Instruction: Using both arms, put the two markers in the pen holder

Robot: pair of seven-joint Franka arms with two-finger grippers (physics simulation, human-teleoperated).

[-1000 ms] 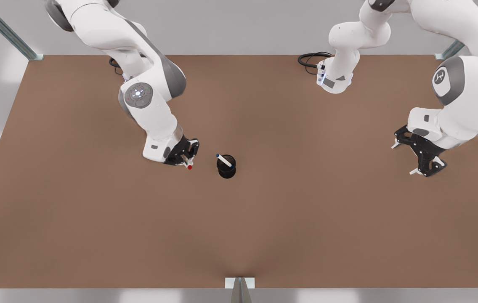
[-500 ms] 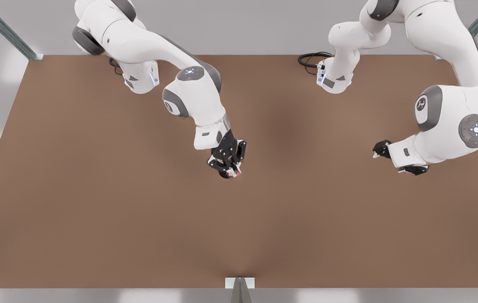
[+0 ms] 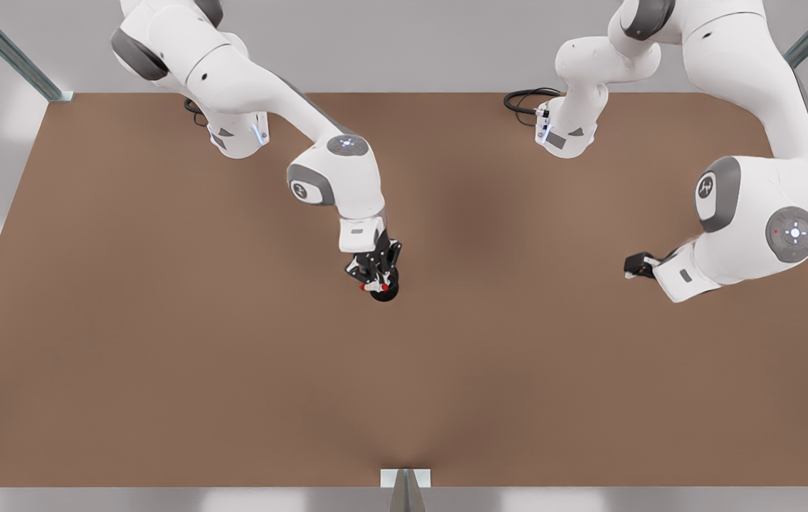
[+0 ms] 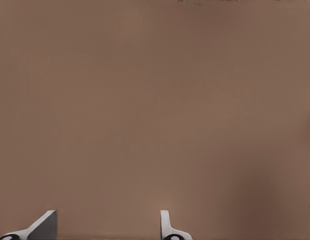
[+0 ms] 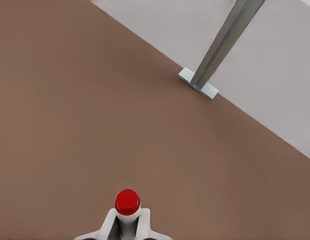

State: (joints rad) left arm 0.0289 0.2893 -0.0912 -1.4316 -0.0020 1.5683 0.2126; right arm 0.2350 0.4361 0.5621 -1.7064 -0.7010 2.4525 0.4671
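The right gripper (image 3: 374,284) is clamped on the red marker (image 5: 127,206); in the right wrist view the two white fingertips (image 5: 110,222) press against the white barrel from both sides, with the red end standing out past them. In the front view this gripper hangs directly over the holder (image 3: 384,291), covering most of it, and the marker's red end (image 3: 384,287) lies over the holder's black rim. Whether that end is already inside the cup or just above it cannot be told. The blue marker cannot be made out; the gripper hides the mouth of the holder.

The right arm (image 3: 333,171) reaches to the holder from its base near the bench's far edge, on the front view's left of the holder.

The left gripper (image 3: 637,266) is well apart from the holder, toward the front view's right, above bare bench (image 3: 162,370). Its fingers are spread wide with nothing between them: the left wrist view shows the two white fingertips (image 4: 167,227) far from each other against plain brown surface. The left arm (image 3: 752,213) waits there, its elbow bent above the bench's edge on that side.

Past the red marker in the right wrist view, a metal post (image 5: 220,45) stands on a small foot plate at the bench's edge, with grey floor (image 5: 275,60) beyond it.
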